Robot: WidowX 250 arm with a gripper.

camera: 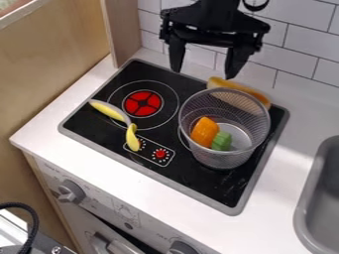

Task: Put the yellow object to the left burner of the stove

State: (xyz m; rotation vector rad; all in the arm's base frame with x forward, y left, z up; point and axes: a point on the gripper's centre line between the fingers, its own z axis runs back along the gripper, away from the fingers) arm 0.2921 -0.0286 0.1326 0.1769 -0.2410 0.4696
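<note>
Countertop: White surface (155, 201) surrounds a black stove (215, 187) before a tiled wall (301, 47).
Gripper (202, 74): Hangs over the stove's back edge, fingers spread wide, nothing between them.
Yellow object (106, 109): Slim, curved and partly gray, it lies across the near-left edge of the left burner (137, 107), its long axis slanting toward the control dials (159, 154).
Bearing: From the gripper, the object lies leftward and toward the camera; the mesh basket (228, 158) stands right.
Next move: Probably a grasp across that axis, then a short shift onto the burner.

The right edge crops the sink (324, 198) — the top edge, the arm (217, 14).
</note>
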